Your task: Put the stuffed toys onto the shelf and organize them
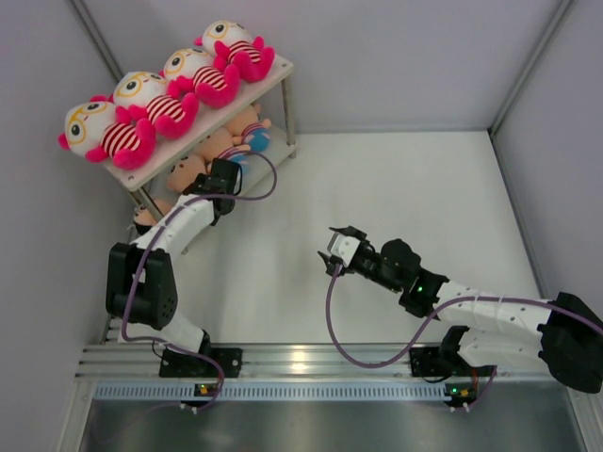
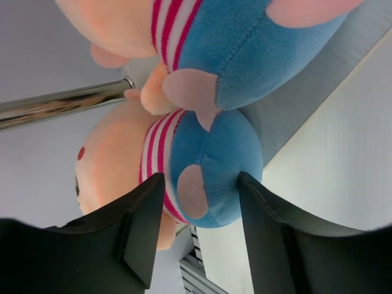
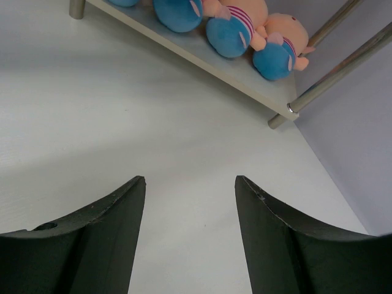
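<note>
Four white-headed, pink-limbed stuffed toys (image 1: 151, 99) lie in a row on the top board of the shelf (image 1: 275, 72) at the far left. Peach-faced toys in blue pants (image 1: 237, 132) lie on the lower board, partly hidden under the top one. My left gripper (image 1: 215, 172) reaches in at the lower tier. In the left wrist view it (image 2: 199, 184) is open, its jaws standing on either side of the blue bottom of one peach-faced toy (image 2: 214, 147); another toy (image 2: 257, 43) lies just beyond. My right gripper (image 1: 332, 250) is open and empty above the table (image 3: 190, 184).
The right wrist view shows the lower board (image 3: 245, 70) with several blue-pants toys (image 3: 229, 27) and metal legs (image 3: 331, 67). A metal leg (image 2: 61, 104) runs close to my left gripper. Grey walls enclose the white table (image 1: 405, 188).
</note>
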Motion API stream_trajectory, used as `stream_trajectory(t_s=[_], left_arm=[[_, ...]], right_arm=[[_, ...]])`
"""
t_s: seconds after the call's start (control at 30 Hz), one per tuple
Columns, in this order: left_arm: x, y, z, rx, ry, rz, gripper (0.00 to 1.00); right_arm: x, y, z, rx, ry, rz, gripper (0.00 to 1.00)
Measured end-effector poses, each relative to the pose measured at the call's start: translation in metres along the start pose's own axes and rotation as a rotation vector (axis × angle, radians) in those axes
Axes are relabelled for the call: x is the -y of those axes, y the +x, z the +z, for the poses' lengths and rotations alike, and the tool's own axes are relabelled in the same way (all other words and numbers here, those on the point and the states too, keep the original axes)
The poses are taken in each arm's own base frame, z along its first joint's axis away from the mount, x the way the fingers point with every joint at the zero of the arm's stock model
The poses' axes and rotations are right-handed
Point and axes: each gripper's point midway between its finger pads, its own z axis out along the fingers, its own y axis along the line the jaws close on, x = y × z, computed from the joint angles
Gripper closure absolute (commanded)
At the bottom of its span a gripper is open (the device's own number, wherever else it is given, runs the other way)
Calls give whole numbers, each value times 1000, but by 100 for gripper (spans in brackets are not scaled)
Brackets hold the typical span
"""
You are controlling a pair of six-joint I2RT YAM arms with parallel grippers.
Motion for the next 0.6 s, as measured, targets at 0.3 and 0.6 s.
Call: stream_trajectory(t_s=[0.3,0.6], left_arm=[[10,13,10,-20,49,-27,96],[15,11,1,48,143,51,100]], right_arm=[[3,-5,2,5,3,0,39],[3,-5,3,-1,0,0,38]])
